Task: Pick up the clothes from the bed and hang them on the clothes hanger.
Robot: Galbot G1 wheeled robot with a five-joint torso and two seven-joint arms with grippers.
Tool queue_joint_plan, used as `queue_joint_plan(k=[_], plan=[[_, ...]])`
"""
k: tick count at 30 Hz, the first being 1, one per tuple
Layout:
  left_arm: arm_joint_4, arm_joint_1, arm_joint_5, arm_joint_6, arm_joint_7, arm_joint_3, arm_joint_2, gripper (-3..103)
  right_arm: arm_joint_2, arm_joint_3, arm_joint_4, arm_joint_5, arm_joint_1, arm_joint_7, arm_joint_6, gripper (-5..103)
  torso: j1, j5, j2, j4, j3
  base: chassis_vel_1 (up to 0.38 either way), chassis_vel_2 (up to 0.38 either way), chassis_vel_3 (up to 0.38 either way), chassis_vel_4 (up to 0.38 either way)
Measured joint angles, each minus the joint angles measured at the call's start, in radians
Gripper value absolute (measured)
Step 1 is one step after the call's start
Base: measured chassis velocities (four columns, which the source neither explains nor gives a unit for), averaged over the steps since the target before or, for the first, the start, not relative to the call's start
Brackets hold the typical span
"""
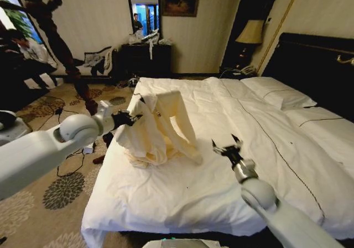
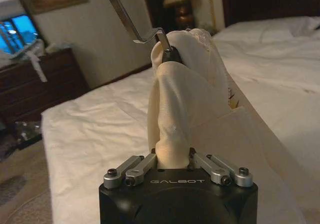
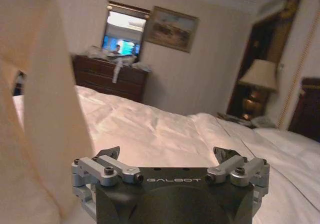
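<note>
- Two robot arms reached over the bed [image 1: 221, 165], a wide double bed with a white sheet, which serves as the landmark here.
- The left gripper [image 1: 128, 118] was held above the bed's near-left part, close to its left edge. Its jaws were closed on a bunch of cream-coloured clothes [image 1: 160, 127], pinching the cloth tight; in the left wrist view the fabric [image 2: 185, 109] rose straight out from between the fingers [image 2: 142, 164].
- The clothes were lifted into a peak, with their lower folds resting in a heap on the sheet toward the bed's left side.
- The clothes hanger [image 2: 167, 51] sat at the top of the lifted fabric. Its dark neck poked out of the cloth and its slim silvery hook [image 2: 130, 21] slanted upward, away from the bed.
- The right gripper [image 1: 227, 146] hovered well above the sheet near the bed's middle, beside the draped cloth and not touching it. Its jaws stood wide apart and held nothing; the right wrist view showed both dark fingertips [image 3: 109, 153] spread, with the sheet [image 3: 165, 139] between them.
- White pillows [image 1: 279, 96] with a thin dark trim line lay at the bed's far-right end, against a dark headboard [image 1: 315, 65].
- A lamp [image 1: 250, 33] stood beyond that end of the bed.
</note>
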Motion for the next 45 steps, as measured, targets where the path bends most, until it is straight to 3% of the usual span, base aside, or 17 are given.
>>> queue_joint_plan(k=[6,9,11,13,16,21,24,29,32,34,37,45], plan=[[0.003,0.002,-0.064,0.0,-0.017,-0.064,0.02,15,0.025,0.034,0.003,-0.01,-0.032,-0.022,0.012,100,0.0,0.0002,0.0,0.0001,0.0,0.0,0.0,0.0,0.0],[0.029,-0.062,-0.149,0.045,-0.022,-0.101,0.045,15,0.025,0.033,0.003,-0.014,-0.029,-0.024,0.013,100,0.0,-0.0002,0.0,0.0003,0.0,0.0,0.0,0.0,0.0],[0.033,-0.074,-0.155,0.05,-0.022,-0.099,0.048,15,0.025,0.033,0.003,-0.014,-0.029,-0.024,0.013,100,0.0,-0.0002,0.0,0.0003,0.0,0.0,0.0,0.0,0.0],[0.078,-0.21,-0.213,0.09,-0.022,-0.047,0.066,15,0.024,0.029,0.003,-0.016,-0.026,-0.024,0.013,100,0.0,0.0003,0.0,0.0002,0.0,0.0,0.0,0.0,0.0],[0.113,-0.287,-0.278,0.122,-0.05,-0.022,0.062,15,0.024,0.027,0.002,-0.016,-0.024,-0.024,0.014,100,0.0,0.0,0.0,0.0003,0.0,0.0,0.0,0.0,0.0],[0.229,-0.418,-0.343,0.166,-0.116,0.021,-0.011,15,0.023,0.024,0.001,-0.018,-0.022,-0.024,0.014,100,0.0,-0.0002,0.0,0.0,0.0,0.0,0.0,0.0,0.0],[0.393,-0.537,-0.39,0.223,-0.198,0.063,-0.124,15,0.023,0.022,0.0,-0.019,-0.02,-0.025,0.014,100,0.0,-0.0003,0.0,0.0,0.0,0.0,0.0,0.0,0.0],[0.52,-0.662,-0.402,0.238,-0.234,0.14,-0.222,15,0.022,0.021,0.0,-0.019,-0.019,-0.025,0.014,100,0.001,-0.0001,0.0,0.0,0.0,0.0,0.0,0.0,0.0],[0.689,-0.79,-0.423,0.239,-0.272,0.241,-0.333,15,0.022,0.021,-0.001,-0.02,-0.019,-0.025,0.014,100,0.0,0.0005,0.0,-0.0006,0.0,0.0,0.0,0.0,0.0],[0.714,-0.806,-0.431,0.239,-0.278,0.255,-0.346,15,0.022,0.021,-0.001,-0.02,-0.019,-0.025,0.014,100,0.001,0.0003,0.0,-0.0006,0.0,0.0,0.0,0.0,0.0],[0.857,-0.891,-0.471,0.239,-0.3,0.338,-0.414,15,0.022,0.02,-0.001,-0.02,-0.018,-0.025,0.014,100,0.001,0.0002,0.0,0.0004,0.0,0.0,0.0,0.0,0.0],[1.072,-0.931,-0.477,0.238,-0.288,0.37,-0.52,15,0.022,0.02,-0.001,-0.021,-0.018,-0.025,0.014,100,0.0,-0.0002,0.0,0.0001,0.0,0.0,0.0,0.0,0.0]])
